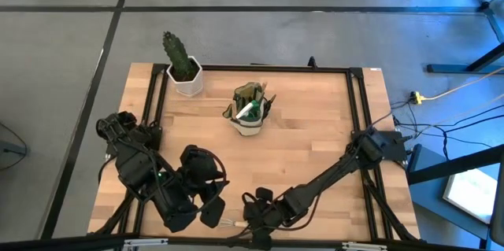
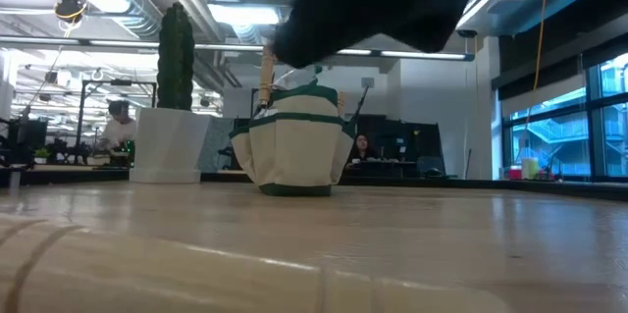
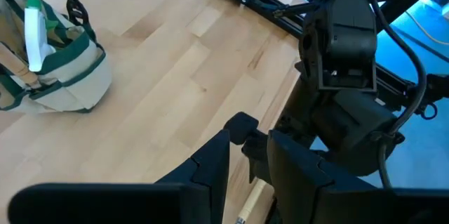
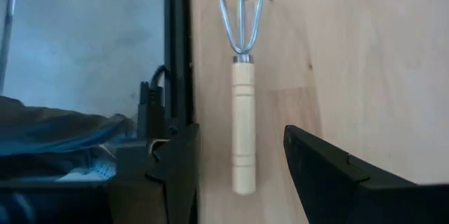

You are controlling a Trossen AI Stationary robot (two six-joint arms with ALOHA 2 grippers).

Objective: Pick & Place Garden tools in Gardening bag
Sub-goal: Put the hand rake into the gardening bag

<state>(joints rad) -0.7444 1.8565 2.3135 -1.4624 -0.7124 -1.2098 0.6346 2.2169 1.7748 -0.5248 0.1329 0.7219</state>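
The gardening bag's [image 2: 294, 146] top is in plain view; its tools are too small to identify.

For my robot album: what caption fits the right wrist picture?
Right pincer open over a little wooden-handled rake lying on the table.

Cactus [image 1: 176, 56] upright in white pot [image 1: 188, 83], far-left corner of table [image 1: 315, 133]; in low view cactus [image 2: 176, 56] and pot [image 2: 169, 144] stand left of centre. Table: pale wood planks w/ black frame [image 1: 236, 68] round edge. Grey floor [image 1: 63, 62] w/ dark lines around. Cables [image 1: 449, 129] on floor at right side, yellow plug [image 1: 416, 97] among them. Bkgd room, low view: ceiling lights, windows at right, person [image 2: 120, 127] at left, another person [image 2: 364, 146] seated behind desks.
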